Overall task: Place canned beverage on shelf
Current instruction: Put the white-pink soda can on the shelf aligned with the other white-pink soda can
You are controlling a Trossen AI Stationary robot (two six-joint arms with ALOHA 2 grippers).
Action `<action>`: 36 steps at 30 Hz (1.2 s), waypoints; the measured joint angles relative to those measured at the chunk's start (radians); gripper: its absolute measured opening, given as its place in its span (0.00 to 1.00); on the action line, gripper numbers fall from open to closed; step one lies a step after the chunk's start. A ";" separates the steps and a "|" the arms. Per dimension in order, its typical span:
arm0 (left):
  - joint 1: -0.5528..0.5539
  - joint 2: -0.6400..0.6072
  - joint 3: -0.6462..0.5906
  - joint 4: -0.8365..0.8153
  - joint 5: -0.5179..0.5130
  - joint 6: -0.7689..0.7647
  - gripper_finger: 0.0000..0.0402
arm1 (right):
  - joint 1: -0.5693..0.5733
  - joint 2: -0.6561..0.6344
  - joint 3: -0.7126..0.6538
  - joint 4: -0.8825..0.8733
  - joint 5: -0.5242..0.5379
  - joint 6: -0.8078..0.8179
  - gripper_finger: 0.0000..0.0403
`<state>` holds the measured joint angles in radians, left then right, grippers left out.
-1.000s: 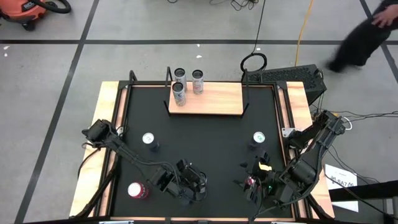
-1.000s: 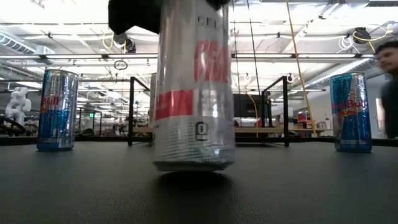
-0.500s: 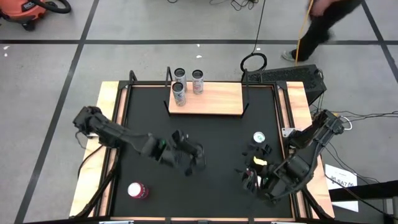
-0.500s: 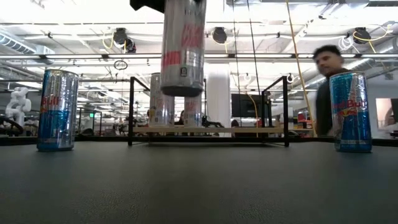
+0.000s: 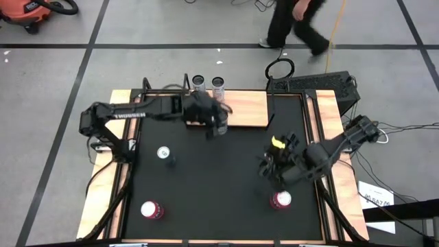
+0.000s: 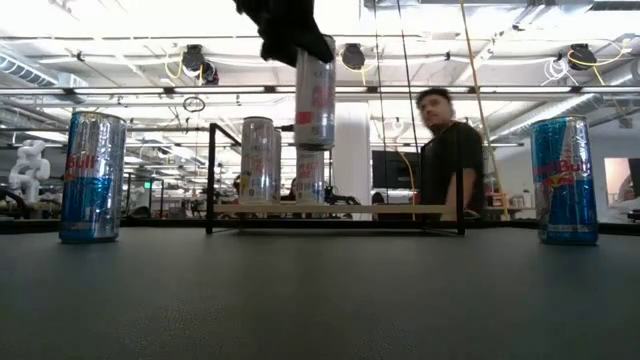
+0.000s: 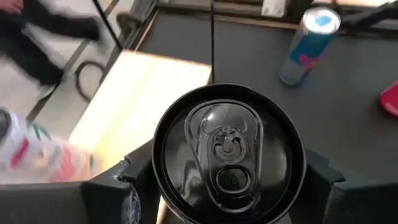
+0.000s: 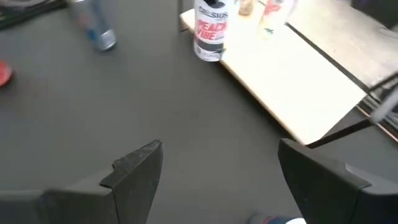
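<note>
Black tabletop [image 5: 219, 185] with wooden side strips, crossed by two dark arms. At its far edge, one shelf [image 5: 243, 110]: small light-wood board with thin black rails at the ends, carrying three upright cans [image 5: 208, 84] near its left end. Held clear above the shelf's front edge, one tall silver beverage can [image 6: 314, 98] with red lettering, reading "PEACH VIBE" in the right wrist view [image 8: 211, 31], plain pull-tab lid [image 7: 228, 155] on top. Clamped around that can from both sides, just under the lid: left gripper [image 5: 209, 118]. Over the right half of the table, right gripper [image 5: 273, 167], fingers [image 8: 135, 169] spread wide, holding nothing. Standing on the table: two blue-and-silver Red Bull cans [image 6: 91, 177], [image 6: 565, 180], and two red cans [image 5: 151, 209], [image 5: 280, 200] toward the near edge. Behind the table, one person [image 6: 448, 152] in dark clothing.
</note>
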<state>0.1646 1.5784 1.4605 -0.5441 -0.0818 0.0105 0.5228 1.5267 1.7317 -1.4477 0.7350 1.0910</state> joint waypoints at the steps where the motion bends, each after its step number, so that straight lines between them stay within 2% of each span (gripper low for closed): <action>1: 0.027 0.000 0.000 0.010 0.040 0.025 0.60 | -0.022 -0.015 -0.011 0.001 0.000 -0.003 0.77; 4: 0.091 0.000 0.000 0.029 0.149 0.091 0.60 | -0.094 -0.061 -0.052 0.035 -0.001 -0.018 0.77; 7: 0.128 0.000 0.000 0.030 0.225 0.137 0.60 | -0.179 -0.107 -0.105 0.155 -0.025 -0.079 0.77; 13: 0.144 -0.016 0.007 0.034 0.409 0.185 0.60 | -0.357 -0.156 -0.213 0.513 -0.205 -0.302 0.77; 19: 0.145 -0.042 0.042 0.031 0.534 0.214 0.60 | -0.471 -0.158 -0.225 0.650 -0.347 -0.443 0.77; 22: 0.147 -0.060 0.055 0.041 0.594 0.239 0.60 | -0.515 -0.160 -0.225 0.681 -0.456 -0.524 0.77; 27: 0.151 -0.091 0.072 0.069 0.628 0.239 0.60 | -0.606 -0.164 -0.225 0.693 -0.733 -0.670 0.77; 30: 0.152 -0.095 0.086 0.057 0.629 0.224 0.60 | -0.673 -0.163 -0.225 0.713 -0.847 -0.749 0.77; 36: 0.151 -0.093 0.097 0.067 0.558 0.148 0.60 | -0.822 -0.159 -0.225 0.827 -1.077 -0.852 0.77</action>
<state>0.3157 1.4853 1.5570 -0.4774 0.4763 0.1582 -0.2995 1.3678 1.5070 -0.6202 -0.3422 0.2394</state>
